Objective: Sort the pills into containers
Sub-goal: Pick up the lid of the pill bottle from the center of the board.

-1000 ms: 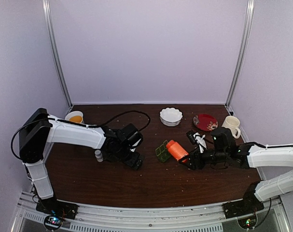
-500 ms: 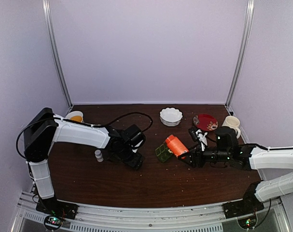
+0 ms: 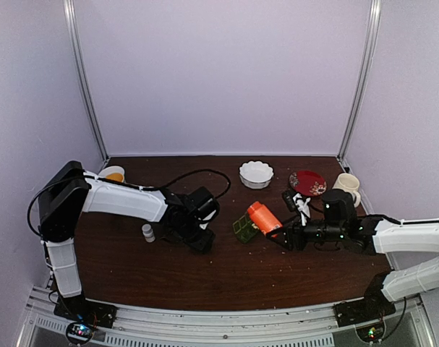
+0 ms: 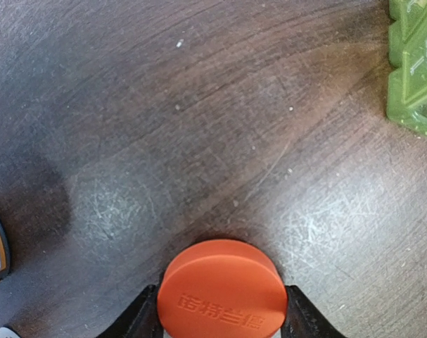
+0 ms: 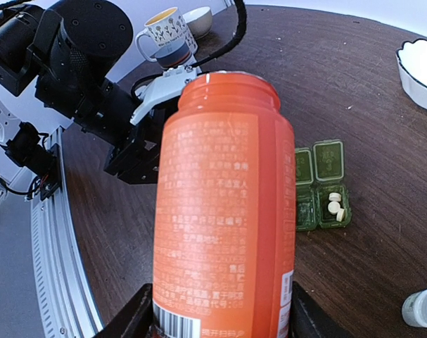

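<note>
Whitish pills [image 5: 334, 206]: look and place? (A)

Three small round tablets, lying close together in one open cell of the dark-green pill box [image 5: 319, 186]. It's the box's right end cell in the right wrist view. (B)

Other cells? (A)

The next cell is open too, but I can't tell what it holds. The orange bottle [image 5: 224, 204] blocks anything further along the box. Two lids are hinged back, flat behind the cells. (B)

Grippers? (A)

The right gripper [image 5: 220, 320] has its jaws clamped on the orange bottle's lower body. The bottle is uncapped and tilted, just right of the box, with its mouth end nearest the box. The left gripper [image 4: 222, 318] has its jaws closed on the orange cap [image 4: 222, 285], low over the dark wood table [image 4: 164, 141], left of the box. (B)

Rest? (A)

A small white bottle [image 3: 147, 232] is well left of the box, past the left gripper. A scalloped white bowl [image 3: 256, 174] is behind the box. A red plate [image 3: 307, 182] and a cream mug [image 3: 347, 188] are behind it and to the right. (B)
</note>
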`<state>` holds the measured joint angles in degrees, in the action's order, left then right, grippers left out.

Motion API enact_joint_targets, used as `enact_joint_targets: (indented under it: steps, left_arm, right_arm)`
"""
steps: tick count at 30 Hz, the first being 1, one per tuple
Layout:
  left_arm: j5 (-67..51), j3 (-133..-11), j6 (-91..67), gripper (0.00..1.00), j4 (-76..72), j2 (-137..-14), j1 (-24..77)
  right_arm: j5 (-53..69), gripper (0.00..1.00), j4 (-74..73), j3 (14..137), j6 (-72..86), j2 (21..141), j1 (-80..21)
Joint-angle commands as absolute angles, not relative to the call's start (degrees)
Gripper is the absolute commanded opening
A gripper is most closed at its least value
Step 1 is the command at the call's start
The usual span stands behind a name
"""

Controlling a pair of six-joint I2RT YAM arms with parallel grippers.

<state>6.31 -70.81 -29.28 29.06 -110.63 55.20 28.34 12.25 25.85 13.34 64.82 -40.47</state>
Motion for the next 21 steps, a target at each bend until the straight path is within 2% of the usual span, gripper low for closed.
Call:
enact_joint_targets:
  steps: [1, 10, 17, 21]
  left_arm:
    - [5.87, -72.89, -28.65, 0.54, 29.65, -110.92, 55.45]
    - [3.53, -74.28, -28.58, 0.48, 31.27, -104.27, 55.37]
    - [-12.60, -77.88, -30.78, 0.47, 29.14, -95.14, 54.32]
    - [-23.71, -76.05, -36.15, 0.47, 23.08, -90.50, 51.59]
  right_arm:
    - [29.18, 0.00, 14.41, 26.15, 12.92, 65.12, -40.34]
    - [31.56, 0.00, 15.71, 25.79, 11.44, 64.07, -40.34]
    - [34.02, 0.00, 21.02, 25.51, 8.93, 59.99, -41.16]
    - [35.35, 0.00, 25.22, 24.53, 8.20, 56.80, -41.84]
